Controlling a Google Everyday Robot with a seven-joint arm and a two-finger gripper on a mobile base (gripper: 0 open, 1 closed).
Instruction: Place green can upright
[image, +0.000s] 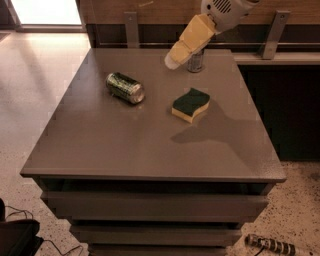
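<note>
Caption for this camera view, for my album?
Green can lies on its side on the table; the pincer hovers beyond the sponge, near the far edge.

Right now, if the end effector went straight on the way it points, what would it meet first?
Probably the green can, lying on its side down-left of the end effector, or the table just beside it; its height above the table is unclear.

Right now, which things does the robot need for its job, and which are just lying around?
For the job: green can, on its side; end effector, above the back of the table.
Just lying about: sponge; silver can, upright behind the end effector.
</note>
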